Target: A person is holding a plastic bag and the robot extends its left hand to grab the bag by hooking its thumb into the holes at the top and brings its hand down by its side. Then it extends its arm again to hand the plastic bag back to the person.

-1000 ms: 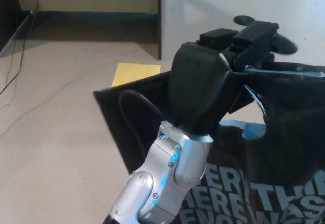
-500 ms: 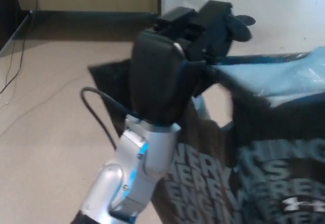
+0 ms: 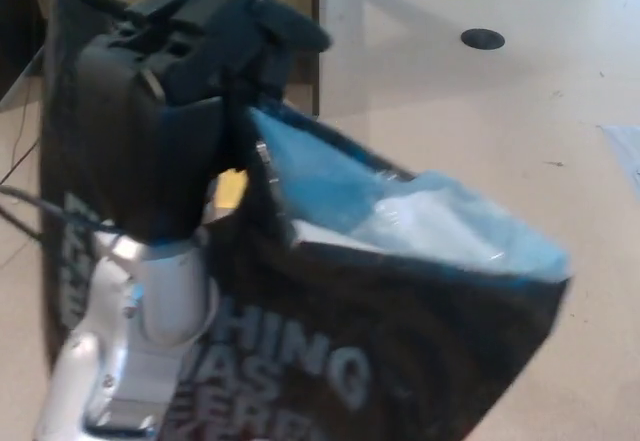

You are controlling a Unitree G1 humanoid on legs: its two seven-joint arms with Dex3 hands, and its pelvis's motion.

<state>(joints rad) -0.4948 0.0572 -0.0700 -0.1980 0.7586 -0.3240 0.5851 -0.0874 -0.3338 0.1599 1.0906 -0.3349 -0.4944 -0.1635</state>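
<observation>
My left hand (image 3: 185,81) is raised at the upper left of the head view, black, on a silver forearm. It is shut on the top of a black plastic bag (image 3: 400,351) with pale lettering. The bag hangs from the hand and spreads to the right, its mouth gaping to show a blue lining and something white inside. Part of the bag wraps behind the hand on the left. My right hand does not show. No person shows.
Beige floor lies all around, with a dark round floor socket (image 3: 482,38) at the upper right. A wooden panel and a white wall corner (image 3: 320,21) stand at the back. A thin cable runs along the floor at the far left.
My left hand has swung left and upward across the picture, carrying the bag with it. The bag has turned and its mouth has opened, showing the blue inside.
</observation>
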